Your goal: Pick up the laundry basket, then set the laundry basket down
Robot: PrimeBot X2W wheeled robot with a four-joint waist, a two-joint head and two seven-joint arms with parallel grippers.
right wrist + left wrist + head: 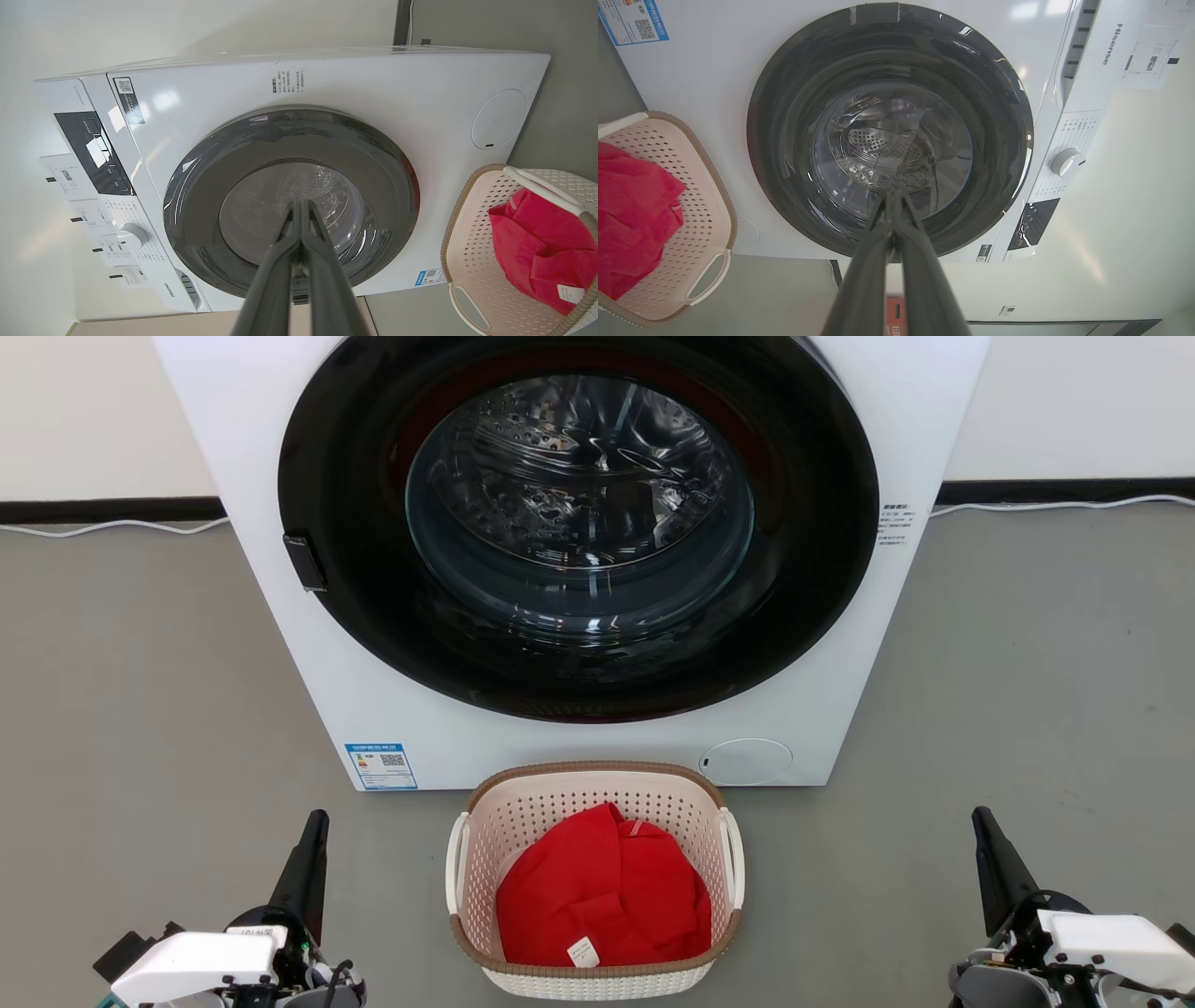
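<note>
Left hand (893, 196) pinched | left wrist: dial (1066, 162) | head: laundry basket (597, 768) floored

The small cream-white perforated plastic laundry basket (551, 810), rounded-rectangular with a brown woven-look rim and a white handle on each side, stands upright on the grey floor (140, 709), just in front of the white washing machine (560, 747). A crumpled red garment (602, 891) with a white tag lies inside.

Bright, sharp; glare on washer (1031, 14).
</note>
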